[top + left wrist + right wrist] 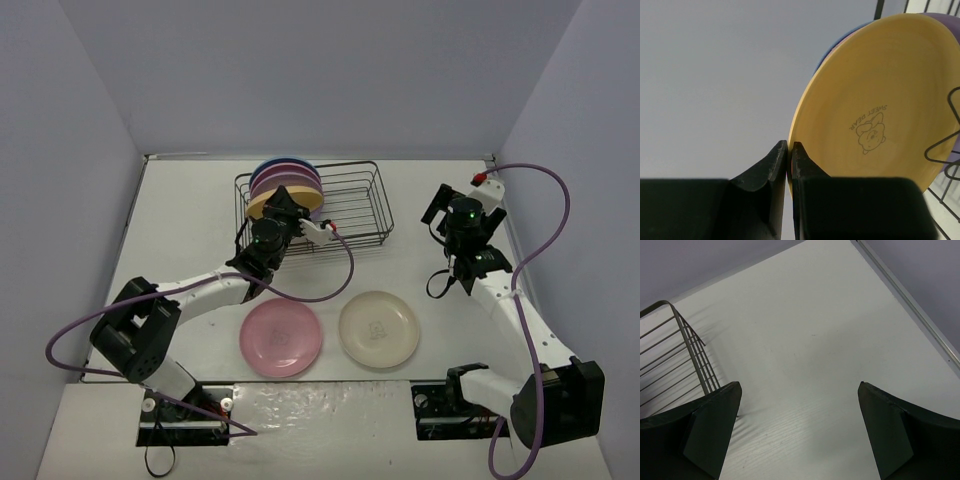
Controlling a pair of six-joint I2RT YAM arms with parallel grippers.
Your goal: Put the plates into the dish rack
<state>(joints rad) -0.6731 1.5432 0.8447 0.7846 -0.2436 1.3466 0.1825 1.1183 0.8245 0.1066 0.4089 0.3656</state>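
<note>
Left gripper clamped on a plate at the dish rack; right gripper open beside the rack.
Top view: the dish rack [355, 205] holds plates standing on edge at its left end, the yellow-orange plate [262, 205] nearest. The left gripper [283, 212] is at that plate. A pink plate [280, 338] and a cream plate [379, 328] lie flat on the table [190, 210] in front of the rack. The right gripper [440, 205] hangs right of the rack. Left wrist view: fingers [772, 170] are pinched on the yellow-orange plate's rim, with a purple plate [946, 19] behind it. Right wrist view: fingers [710, 425] are spread wide and hold nothing, with the rack's end wall to their left.
</note>
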